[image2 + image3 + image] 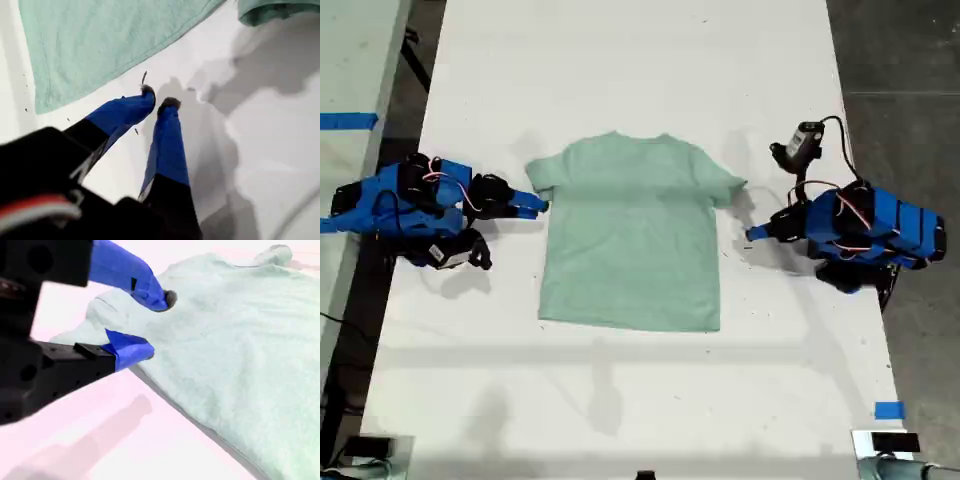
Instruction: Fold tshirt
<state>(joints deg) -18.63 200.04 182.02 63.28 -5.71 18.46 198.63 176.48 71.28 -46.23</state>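
Note:
The tshirt (630,235) lies flat and spread out mid-table, pale mint green, collar toward the far edge. My first gripper (753,235) sits on the bare table at the exterior view's right, just off the shirt's side hem and below its sleeve (272,11). Its blue fingertips (170,104) almost touch, with nothing between them (158,97). My second gripper (540,207) is at the sleeve on the exterior view's left. It stands open (157,325), one finger (150,290) above the sleeve cloth (107,310) and the other at its hem.
A small black and grey device (807,140) with a cable stands by the first arm at the exterior view's right. Blue tape (888,410) marks the table near the front corner on that side. Dark floor borders the white table (640,400) on both sides.

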